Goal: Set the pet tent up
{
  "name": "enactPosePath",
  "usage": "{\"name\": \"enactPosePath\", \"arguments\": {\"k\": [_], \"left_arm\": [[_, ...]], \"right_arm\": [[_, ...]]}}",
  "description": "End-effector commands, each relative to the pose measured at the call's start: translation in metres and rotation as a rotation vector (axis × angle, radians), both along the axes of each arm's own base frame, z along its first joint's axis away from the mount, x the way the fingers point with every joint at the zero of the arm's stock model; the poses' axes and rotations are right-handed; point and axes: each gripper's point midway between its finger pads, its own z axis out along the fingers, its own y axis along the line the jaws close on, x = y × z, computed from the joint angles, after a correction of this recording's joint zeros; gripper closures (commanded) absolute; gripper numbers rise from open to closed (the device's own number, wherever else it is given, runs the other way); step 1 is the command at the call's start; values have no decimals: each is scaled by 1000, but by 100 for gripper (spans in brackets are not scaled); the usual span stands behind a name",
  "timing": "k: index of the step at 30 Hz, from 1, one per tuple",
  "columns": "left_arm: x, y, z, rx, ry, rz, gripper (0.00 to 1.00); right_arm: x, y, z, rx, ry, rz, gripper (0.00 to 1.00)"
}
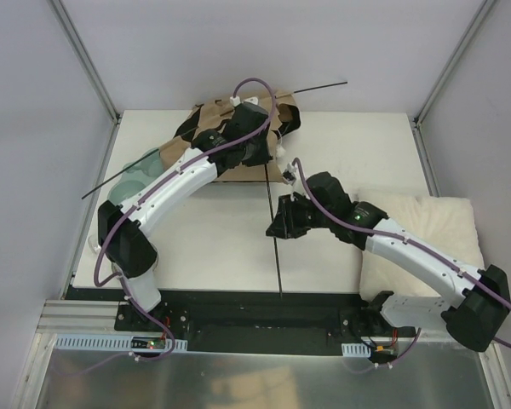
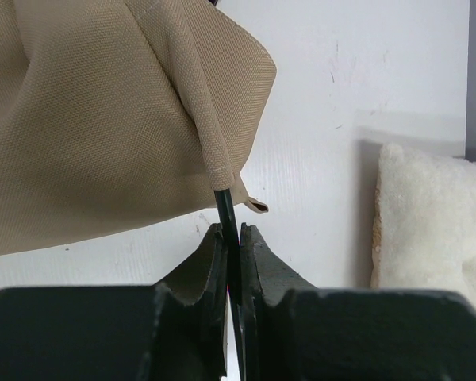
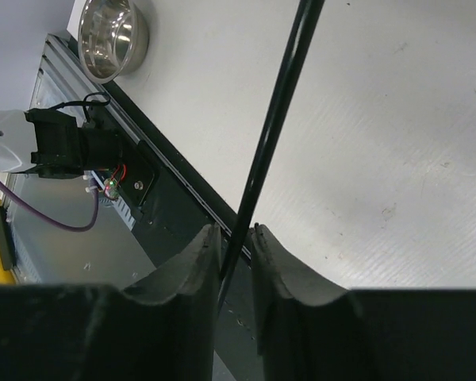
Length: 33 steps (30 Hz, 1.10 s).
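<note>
Seen from above: the pet tent point(image 1: 213, 115) at the far edge of the table point(image 1: 213, 247), near the middle, flat and crumpled, tan with black bits. Over that far part of the table, right by the tent cloth, the left claw point(image 2: 233, 234), pressed tight on a thin black pole point(image 2: 224, 202). Just above the pinch, the pole poking out of a tan cloth sleeve at the tent's edge. From there, the same pole stretched straight across the middle of the table, all the way to the near edge. Well above the middle of the table, the right claw point(image 3: 234, 234), spread a little, with the pole running between its two fingers and a small gap on each side, so not squeezing it. Through the tent, a second pole point(image 1: 319, 86), one end sticking out past the far edge of the table and the other end out past the left edge. On the right side of the table, a fluffy white cushion point(image 1: 434, 230), well apart from the tent. On the left side of the table, a round bowl point(image 1: 134, 181).
</note>
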Motion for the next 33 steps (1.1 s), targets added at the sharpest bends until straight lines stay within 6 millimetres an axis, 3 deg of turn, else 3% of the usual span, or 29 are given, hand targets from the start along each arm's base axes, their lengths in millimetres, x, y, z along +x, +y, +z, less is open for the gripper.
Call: {"name": "enactPosePath", "arguments": {"k": [1, 3, 8, 11, 15, 18, 21, 26, 33], "left_arm": [[25, 30, 63, -19, -217, 74, 100], [26, 35, 65, -22, -217, 75, 100], [25, 45, 71, -33, -224, 65, 100], [22, 56, 75, -23, -240, 56, 89], [15, 70, 83, -19, -267, 48, 68], [8, 80, 87, -29, -277, 37, 42], [2, 86, 92, -49, -286, 18, 26], [-10, 99, 93, -49, -295, 39, 17], [-23, 136, 94, -43, -322, 170, 14]], "right_arm": [[11, 13, 17, 20, -63, 6, 83], [12, 16, 19, 16, -65, 5, 100], [20, 25, 35, 20, -96, 9, 100], [23, 34, 47, 5, -92, 21, 100], [26, 52, 65, 20, -74, 28, 100], [30, 64, 76, 43, -56, 17, 100], [38, 71, 81, 47, -38, -19, 100], [52, 79, 89, 68, -57, -69, 100], [71, 88, 102, 124, -118, -127, 100]]}}
